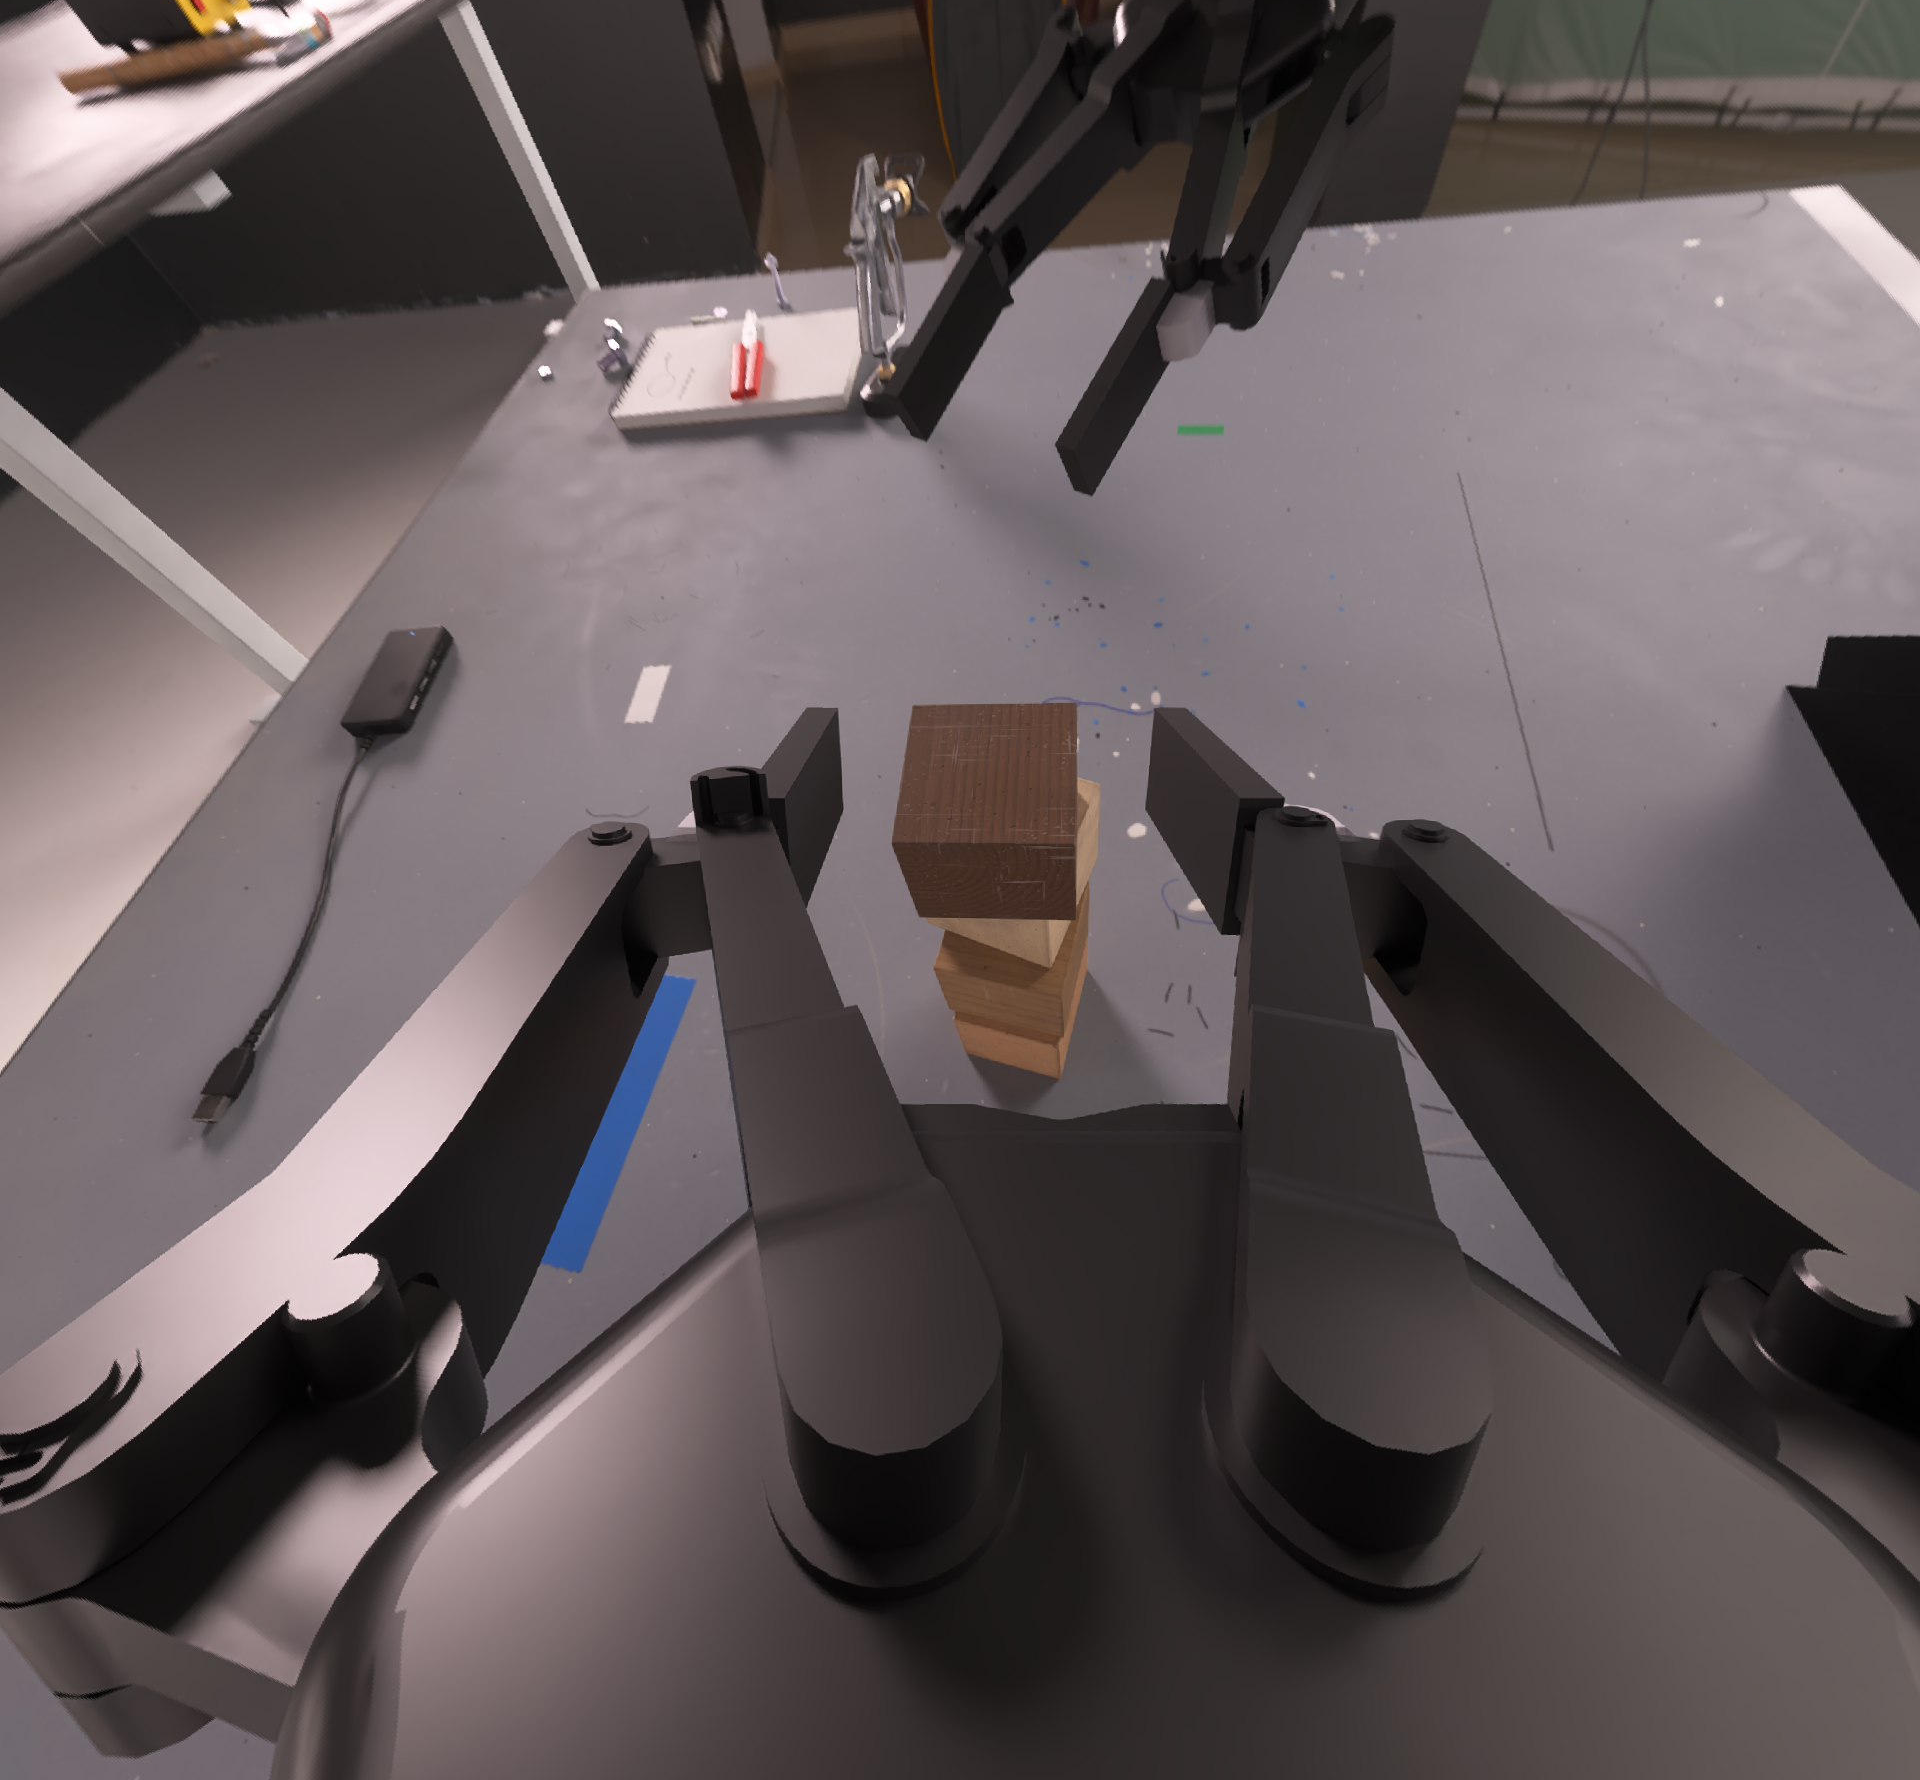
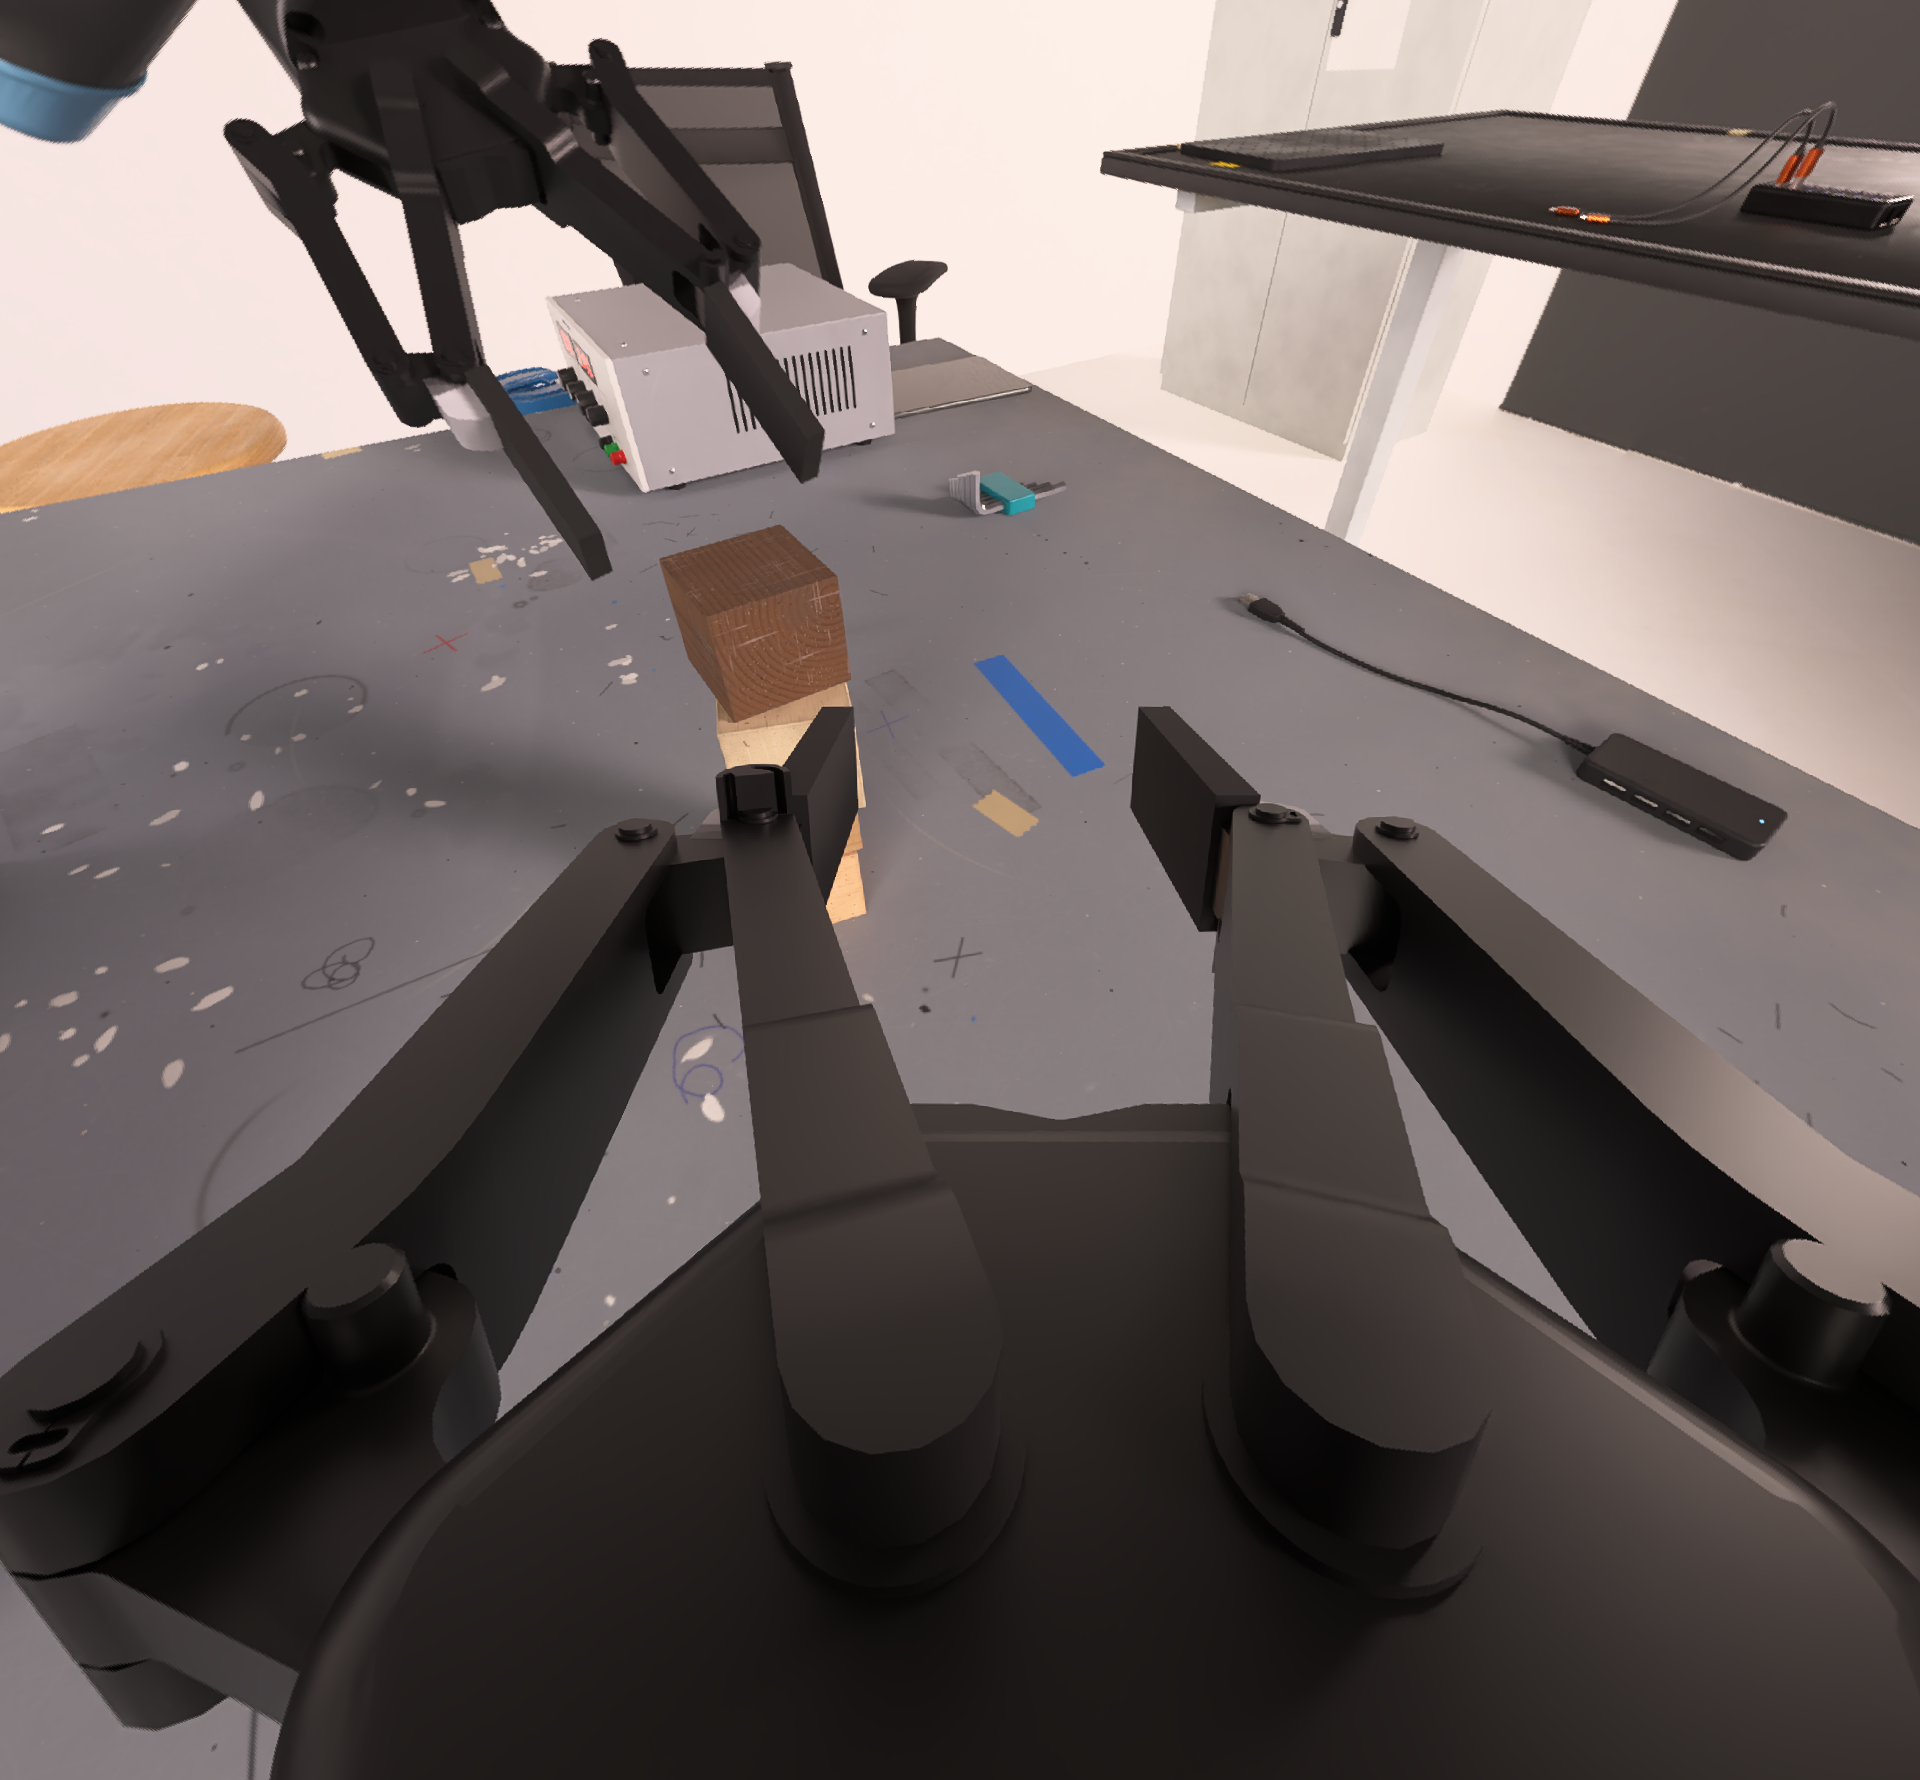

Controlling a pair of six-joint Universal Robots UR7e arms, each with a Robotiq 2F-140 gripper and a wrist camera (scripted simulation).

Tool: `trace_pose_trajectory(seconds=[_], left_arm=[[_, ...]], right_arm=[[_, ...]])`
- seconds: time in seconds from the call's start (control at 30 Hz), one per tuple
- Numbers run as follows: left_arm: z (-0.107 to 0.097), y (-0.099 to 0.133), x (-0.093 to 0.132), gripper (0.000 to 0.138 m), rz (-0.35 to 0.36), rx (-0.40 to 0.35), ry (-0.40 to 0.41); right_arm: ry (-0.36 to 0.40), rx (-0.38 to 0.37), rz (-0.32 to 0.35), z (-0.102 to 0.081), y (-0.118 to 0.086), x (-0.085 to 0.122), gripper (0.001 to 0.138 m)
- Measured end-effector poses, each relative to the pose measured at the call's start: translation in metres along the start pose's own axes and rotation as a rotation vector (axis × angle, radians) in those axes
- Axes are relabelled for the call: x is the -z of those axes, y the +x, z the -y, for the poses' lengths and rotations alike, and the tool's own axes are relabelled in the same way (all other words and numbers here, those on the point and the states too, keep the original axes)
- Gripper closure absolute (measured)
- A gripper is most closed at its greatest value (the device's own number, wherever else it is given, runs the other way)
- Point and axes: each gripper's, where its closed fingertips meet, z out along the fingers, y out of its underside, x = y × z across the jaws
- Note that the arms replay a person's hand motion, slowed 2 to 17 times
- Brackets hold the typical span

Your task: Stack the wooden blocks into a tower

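A tower of wooden blocks stands on the grey table [image 1: 1455,587]. A dark brown block [image 1: 987,811] sits on top, twisted a little over the pale blocks [image 1: 1013,992] beneath. My left gripper [image 1: 997,795] is open and empty, hovering just above the tower with its fingers either side of the dark block, not touching it. My right gripper [image 1: 997,447] is open and empty, raised above the table beyond the tower. In the right wrist view the dark block [image 2: 758,629] tops the pale blocks [image 2: 753,743], the left gripper [image 2: 698,509] hangs over them, and the right gripper [image 2: 997,774] is to their right.
A black USB hub [image 1: 400,681] with its cable lies left of the tower, with a blue tape strip [image 1: 623,1117] nearby. A notepad [image 1: 743,369] and metal tool lie at the far edge. A grey power supply [image 2: 727,369] and a hex key set [image 2: 1003,494] stand behind the tower.
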Motion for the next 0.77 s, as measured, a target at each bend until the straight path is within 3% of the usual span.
trace_pose_trajectory(seconds=[0.43,0.77], left_arm=[[0.01,-0.007,0.049,0.062,0.15,0.041,0.235],[0.012,-0.012,0.079,0.062,0.182,0.123,0.369]], right_arm=[[0.03,-0.02,-0.041,0.002,0.011,0.006,0.069],[0.089,-0.081,-0.051,0.01,0.016,0.012,0.074]])
